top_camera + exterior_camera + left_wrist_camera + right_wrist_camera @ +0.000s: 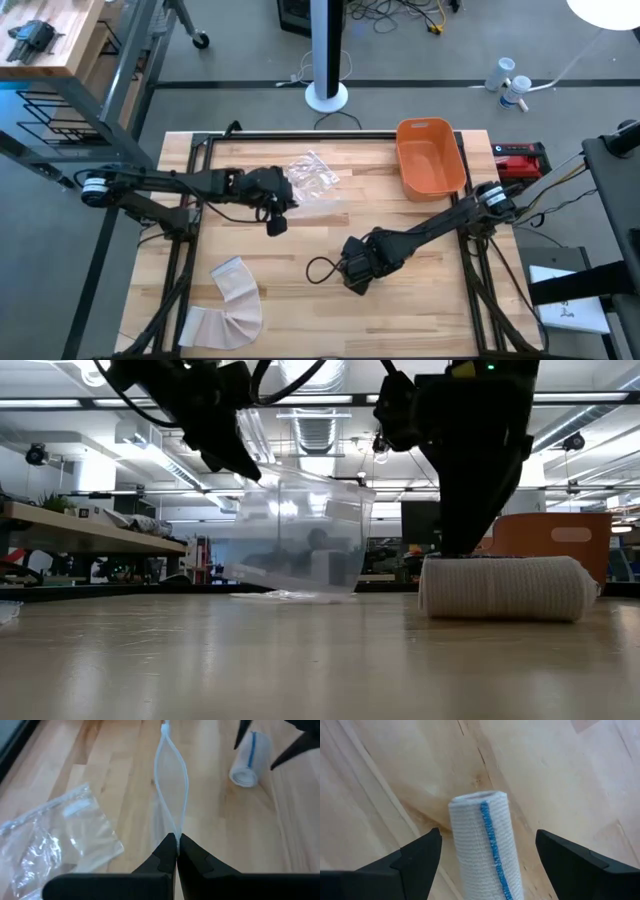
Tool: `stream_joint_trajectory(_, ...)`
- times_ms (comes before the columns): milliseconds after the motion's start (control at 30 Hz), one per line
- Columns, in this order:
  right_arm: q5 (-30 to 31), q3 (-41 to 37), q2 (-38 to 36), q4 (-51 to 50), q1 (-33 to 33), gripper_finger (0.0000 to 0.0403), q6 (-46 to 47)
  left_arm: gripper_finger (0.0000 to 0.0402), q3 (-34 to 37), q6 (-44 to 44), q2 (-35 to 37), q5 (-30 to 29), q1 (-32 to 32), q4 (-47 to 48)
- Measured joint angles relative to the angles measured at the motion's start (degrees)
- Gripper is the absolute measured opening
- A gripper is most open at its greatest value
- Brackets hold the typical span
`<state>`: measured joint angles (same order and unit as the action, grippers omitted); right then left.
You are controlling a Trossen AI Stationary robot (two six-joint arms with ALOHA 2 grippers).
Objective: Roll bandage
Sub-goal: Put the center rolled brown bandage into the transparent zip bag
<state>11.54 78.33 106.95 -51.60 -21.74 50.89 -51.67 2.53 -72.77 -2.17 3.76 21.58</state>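
Setting: robotics lab or workshop, open-plan.
- Desk (400, 300): pale wood butcher-block top with a black metal frame; two dark arms clamped at its sides.
- Floor (240, 50): bare grey concrete with loose cables (400, 15) trailing near a white pillar base (326, 97).
- Second workbench (50, 35): wood top, tool on it, wire rack beneath.
- Ceiling (320, 420), low view: exposed ducts, pipes and strip lights.
- Background, low view: shelves (80, 535) and benches with equipment, dark monitors (420, 520).
- Red device (520, 158) at the desk's far right corner, wired.
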Motion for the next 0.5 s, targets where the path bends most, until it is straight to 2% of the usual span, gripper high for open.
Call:
stream_joint_trajectory(100, -0.33, -1.82, 0.03, 2.58, 0.39, 0.0313, -1.1, 0.0, 1.08, 0.14, 0.51, 0.2, -1.2, -0.25)
stream_joint_trajectory(267, -6.2, -7.77, 0.03, 12.18, 2.0, 0.0306, -2.07, 0.0, 2.79, 2.16, 0.65, 0.35, -1.98, -1.48)
stream_joint_trajectory(500, -6.32, -12.67, -0.05, 15.15, 2.27, 0.0256, 0.77, 0.0, 3.56, 2.84, 0.67, 0.32, -2.24, -2.82)
